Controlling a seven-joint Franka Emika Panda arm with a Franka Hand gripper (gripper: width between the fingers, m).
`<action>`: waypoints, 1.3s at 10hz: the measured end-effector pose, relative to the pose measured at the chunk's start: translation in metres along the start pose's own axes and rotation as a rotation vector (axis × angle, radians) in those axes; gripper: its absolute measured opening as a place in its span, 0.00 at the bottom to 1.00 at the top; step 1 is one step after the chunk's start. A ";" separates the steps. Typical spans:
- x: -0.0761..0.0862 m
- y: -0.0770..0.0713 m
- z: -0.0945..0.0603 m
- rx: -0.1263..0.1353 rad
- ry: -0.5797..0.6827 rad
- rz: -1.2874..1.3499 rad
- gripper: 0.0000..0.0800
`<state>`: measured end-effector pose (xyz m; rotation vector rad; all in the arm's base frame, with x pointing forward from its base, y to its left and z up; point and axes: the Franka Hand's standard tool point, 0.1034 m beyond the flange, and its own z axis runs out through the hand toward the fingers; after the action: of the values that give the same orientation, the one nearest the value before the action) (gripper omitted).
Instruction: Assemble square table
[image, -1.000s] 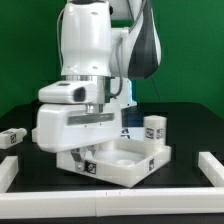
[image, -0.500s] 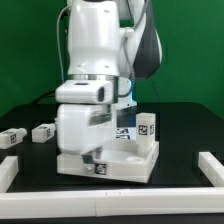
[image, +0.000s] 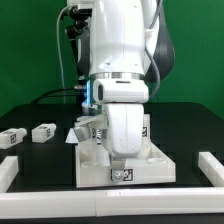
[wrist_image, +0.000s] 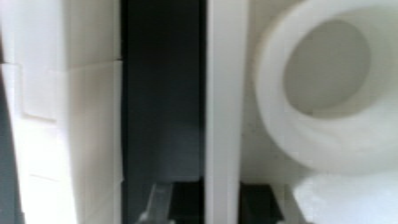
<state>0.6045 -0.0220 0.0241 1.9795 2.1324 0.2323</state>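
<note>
The square table (image: 152, 166) is a white slab with a raised rim, lying on the black table with a tag (image: 123, 176) on its near edge. My gripper (image: 119, 160) comes down onto its near rim and is shut on it. In the wrist view the thin white rim wall (wrist_image: 226, 100) runs between my two dark fingers (wrist_image: 178, 205), with my gripper (wrist_image: 226, 202) closed on that wall. A round corner hole (wrist_image: 347, 70) shows beside it. Two leg blocks (image: 43, 131) (image: 12, 137) lie at the exterior view's left.
White border bars stand at the exterior view's left (image: 8, 170) and right (image: 210, 168) front corners. A tagged white leg stands on the slab's far corner, partly hidden by the arm. A green wall closes the back.
The arm has swung toward the exterior view's right, dragging and turning the slab with it; the slab now faces the camera squarely. The jaws stayed shut on the rim.
</note>
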 end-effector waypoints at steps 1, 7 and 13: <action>-0.001 0.000 0.000 0.000 0.000 0.001 0.09; 0.050 0.045 0.006 -0.031 0.025 0.041 0.09; 0.050 0.045 0.006 -0.031 0.025 0.041 0.10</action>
<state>0.6455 0.0315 0.0276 2.0144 2.0921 0.2967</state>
